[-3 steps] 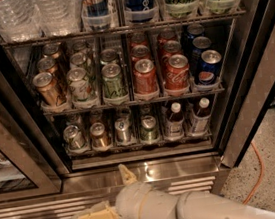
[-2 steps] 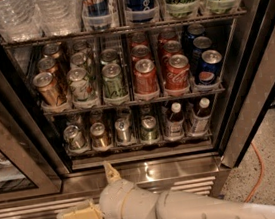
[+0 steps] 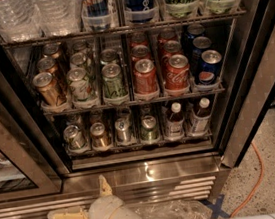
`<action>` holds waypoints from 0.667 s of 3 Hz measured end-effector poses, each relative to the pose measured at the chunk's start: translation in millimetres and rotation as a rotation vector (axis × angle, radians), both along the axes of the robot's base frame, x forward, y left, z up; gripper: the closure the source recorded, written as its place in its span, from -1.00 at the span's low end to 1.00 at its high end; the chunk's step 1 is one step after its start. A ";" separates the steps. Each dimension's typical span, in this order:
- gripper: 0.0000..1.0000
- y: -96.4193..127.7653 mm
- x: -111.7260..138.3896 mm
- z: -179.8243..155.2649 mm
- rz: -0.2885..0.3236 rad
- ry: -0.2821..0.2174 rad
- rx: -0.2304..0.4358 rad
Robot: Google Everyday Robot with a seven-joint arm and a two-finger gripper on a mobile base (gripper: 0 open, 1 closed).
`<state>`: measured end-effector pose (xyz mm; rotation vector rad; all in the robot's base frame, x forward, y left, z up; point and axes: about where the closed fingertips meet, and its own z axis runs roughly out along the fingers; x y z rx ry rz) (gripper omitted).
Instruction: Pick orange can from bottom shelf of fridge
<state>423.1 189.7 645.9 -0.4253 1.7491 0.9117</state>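
Observation:
The fridge (image 3: 151, 173) stands open before me, its steel sill low in the view. On the dim bottom shelf (image 3: 137, 145) a small copper-orange can (image 3: 99, 135) stands second from the left, between two silver cans. My gripper (image 3: 85, 201) is below the sill at the bottom left, in front of the ribbed base grille. It is open and empty, with one tan fingertip (image 3: 104, 184) pointing up and the other (image 3: 66, 218) pointing left. It is well below the orange can and apart from it.
The middle rack holds gold-orange cans (image 3: 49, 88), silver-green cans (image 3: 113, 80), red cola cans (image 3: 145, 76) and blue cans (image 3: 208, 67). Two small bottles (image 3: 174, 119) stand at the right of the bottom shelf. An orange cable (image 3: 255, 181) lies on the floor at right. The door frame (image 3: 257, 96) slants at right.
My gripper has moved left and slightly down along the fridge base, still open. The cans have not moved.

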 end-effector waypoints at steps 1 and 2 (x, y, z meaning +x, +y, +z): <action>-1.00 11.3 11.9 -16.8 -0.095 0.056 0.047; -1.00 -23.5 48.7 -46.2 -0.268 0.127 0.033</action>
